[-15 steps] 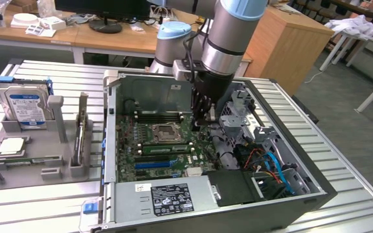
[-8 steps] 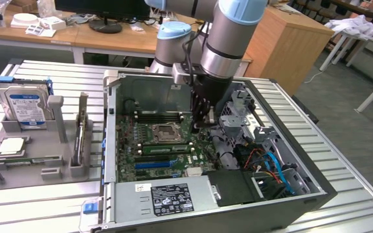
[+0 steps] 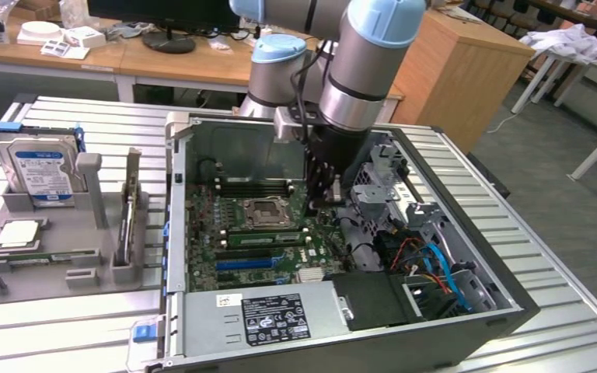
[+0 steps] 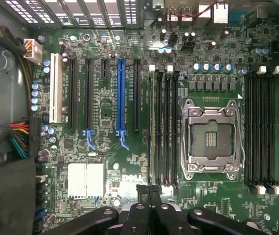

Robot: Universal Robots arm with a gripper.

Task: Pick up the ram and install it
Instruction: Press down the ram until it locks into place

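Ram: the ram (image 3: 262,238), as I read it, is the green stick standing on edge in the memory slots (image 4: 163,129), just below and beside the gripper's tips. I cannot tell whether it is fully seated.
Gripper: the gripper (image 3: 325,202) hangs inside the case above one end of that slot bank. Its fingers (image 4: 142,210) are pressed together with nothing visible between them.
Risk, half-seated stick: if I press on one end only, the stick may tilt in its slot and a latch (image 4: 166,188) may fail to close.
Risk, wrong line: the slots lie tight side by side. Tips a little off would land on a neighbouring slot instead of the stick's edge.
Risk, force: too hard a push could flex the motherboard (image 4: 134,161) or crack the stick.
Risk, neighbours: the CPU socket (image 4: 210,139) sits just beyond the bank from the tips. Its exposed contacts would not forgive a sideways slip.
Risk, clearance: the drive cage (image 3: 382,175) and cables (image 3: 434,260) crowd close beside the gripper, so a wide swing could snag.
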